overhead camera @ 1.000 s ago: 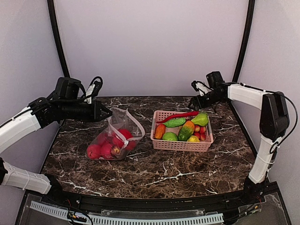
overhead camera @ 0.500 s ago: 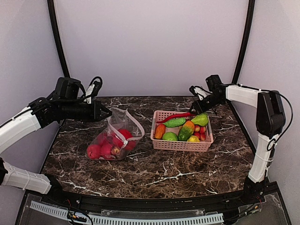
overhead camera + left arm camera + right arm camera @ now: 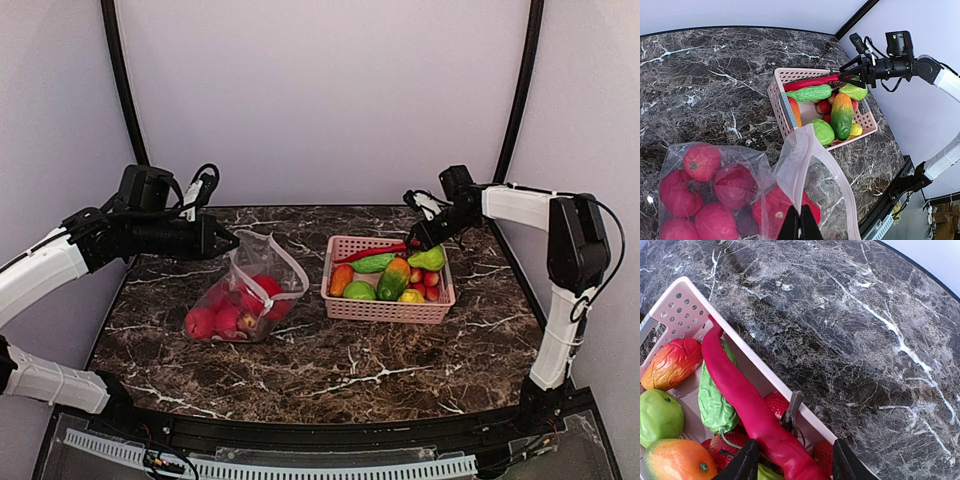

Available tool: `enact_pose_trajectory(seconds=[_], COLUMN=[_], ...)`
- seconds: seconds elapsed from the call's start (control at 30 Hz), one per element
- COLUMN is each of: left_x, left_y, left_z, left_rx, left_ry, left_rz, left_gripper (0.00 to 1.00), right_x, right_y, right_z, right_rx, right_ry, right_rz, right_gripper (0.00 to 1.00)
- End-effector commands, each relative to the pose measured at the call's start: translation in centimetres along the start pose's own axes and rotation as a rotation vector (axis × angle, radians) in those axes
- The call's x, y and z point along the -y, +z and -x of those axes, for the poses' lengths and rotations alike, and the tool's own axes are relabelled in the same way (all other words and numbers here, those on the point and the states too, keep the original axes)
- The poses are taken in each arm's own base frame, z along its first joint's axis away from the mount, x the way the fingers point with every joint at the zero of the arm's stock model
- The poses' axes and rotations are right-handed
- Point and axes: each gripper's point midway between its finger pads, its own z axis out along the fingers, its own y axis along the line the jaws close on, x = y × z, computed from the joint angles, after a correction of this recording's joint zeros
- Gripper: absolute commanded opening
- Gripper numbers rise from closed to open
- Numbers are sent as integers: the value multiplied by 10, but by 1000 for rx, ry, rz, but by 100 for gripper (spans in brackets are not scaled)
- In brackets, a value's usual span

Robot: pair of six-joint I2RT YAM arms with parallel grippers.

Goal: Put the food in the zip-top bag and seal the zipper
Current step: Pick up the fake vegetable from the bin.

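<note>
Item 1. Clear floppy zip-top bag (image 3: 248,292) at centre-left of the top view on the dark marble-patterned table (image 3: 350,370). In the lower left of the left wrist view we count several glossy red toy fruits (image 3: 702,162) already inside. That view also shows the pale pinkish zipper strip (image 3: 832,162) arching upward, with the mouth unsealed.

Item 2. Left gripper (image 3: 800,215). It is clenched on the bag's raised mouth edge at the bottom of its own view.

Item 3. Pink perforated plastic basket (image 3: 385,312), right of the bag and apart from it. The right wrist view lets us list:
- a long red toy chilli (image 3: 740,385)
- a bumpy green gourd (image 3: 715,400)
- a green apple (image 3: 657,415)
- strawberries (image 3: 775,402)

Item 4. Right gripper (image 3: 795,447), at the basket's far right corner. Its jaws are apart and straddle the chilli's thick end. Only its own view shows gaps on both sides.
</note>
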Motion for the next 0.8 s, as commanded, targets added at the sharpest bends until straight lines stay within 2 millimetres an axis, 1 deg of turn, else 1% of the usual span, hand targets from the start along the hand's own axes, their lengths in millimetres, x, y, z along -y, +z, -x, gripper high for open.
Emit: enact_pose_trajectory(seconds=[0.0,0.2,0.3,0.4,0.53,0.63,0.77], left_x=[0,0,0,0,0,1,2], left_y=[-1,-2,-3,-4,-5,-6,-8], left_z=[2,2,2,3,4,4,5], left_rx=[-2,-1,1,3,7,9,15], left_ry=[4,4,4,4,5,3,5], left_rz=[-3,-2,-1,0,-2,-7,-10], left_gripper=[1,1,1,1,1,1,1], right_x=[0,2,2,-1,-8,-13,-21], right_y=[-2,6,7,1,-11,-19,-29], right_z=[-11,-17,-19,-15,-3,4,11], right_rx=[-28,-60,-66,-51,-8,19,50], right_ry=[5,10,6,2,-9,-14,-16], right_rz=[-4,4,2,10,32,50,77], right_gripper=[49,51,49,41,28,26,19])
